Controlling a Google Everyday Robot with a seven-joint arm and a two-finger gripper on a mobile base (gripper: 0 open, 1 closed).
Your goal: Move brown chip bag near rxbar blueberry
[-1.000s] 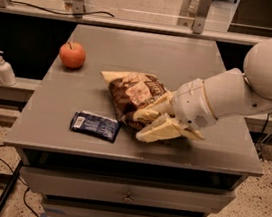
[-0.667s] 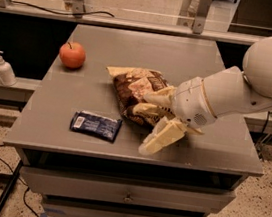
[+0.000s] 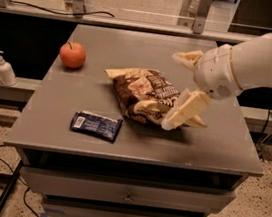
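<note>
While the white arm [image 3: 253, 66] reaches in from the right edge of the view, its thick rounded forearm slopes down and leftward over the grey table [image 3: 220, 152], ending in the gripper [image 3: 175, 90] above the right half of the tabletop. Its two cream fingers are spread wide apart, released and clamped on nothing. One finger sticks out to the left, up behind the chip bag [image 3: 141, 92]. The lower finger [image 3: 186, 110] slants down and leftward, and its tip lies over the bag's right edge; whether it touches the bag cannot be told. The chip bag, brown and cream and crinkled, lies flat near the middle of the table, with its long side running from back left to front right. The blue bar [image 3: 96, 125] lies flat near the front edge, to the front left of the bag, with a strip of bare tabletop between them. A red apple [image 3: 73, 54] sits by itself toward the back left corner, well apart from both. Beside the table on the left, a white pump bottle [image 3: 4, 68] stands on a lower ledge. Below the tabletop, the drawers [image 3: 126, 192] are closed.
</note>
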